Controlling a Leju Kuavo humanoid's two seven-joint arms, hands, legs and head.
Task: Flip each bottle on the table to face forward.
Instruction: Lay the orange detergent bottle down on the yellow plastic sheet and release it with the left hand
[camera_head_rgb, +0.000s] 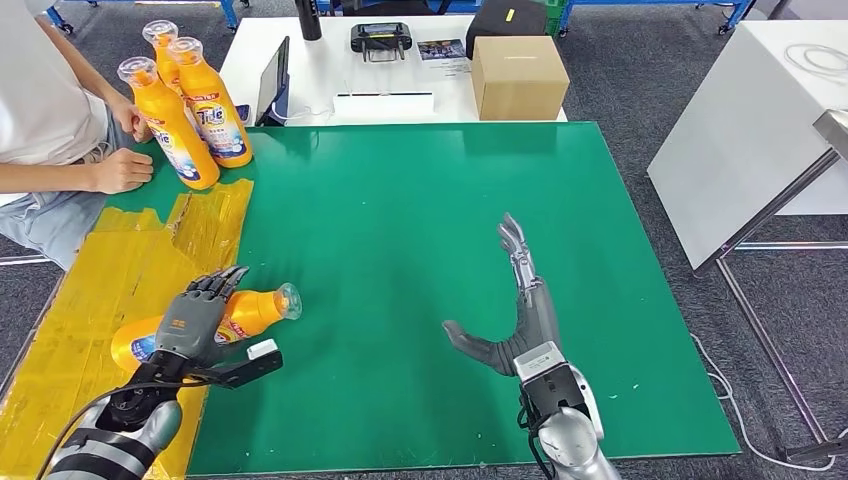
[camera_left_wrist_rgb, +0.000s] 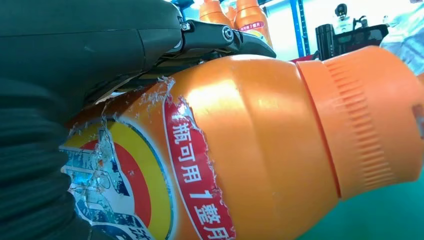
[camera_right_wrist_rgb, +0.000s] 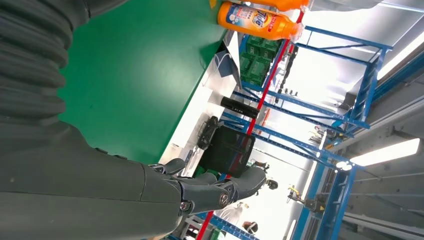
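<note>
Orange bottle (camera_head_rgb: 240, 315) lying on its side near the left edge of the green surface (camera_head_rgb: 400, 200), with the left robot hand (camera_head_rgb: 195, 318) wrapped over its middle. Right robot hand (camera_head_rgb: 515, 325) spread flat, holding nothing. Probably hard, smooth, slippery plastic with a peeling label; best held round the fat middle, not the cap.

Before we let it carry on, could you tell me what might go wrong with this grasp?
The left hand rests on the lying bottle from above; the round body could roll away across the table. The label is already torn, so fingers may slip or tear it further.
</note>
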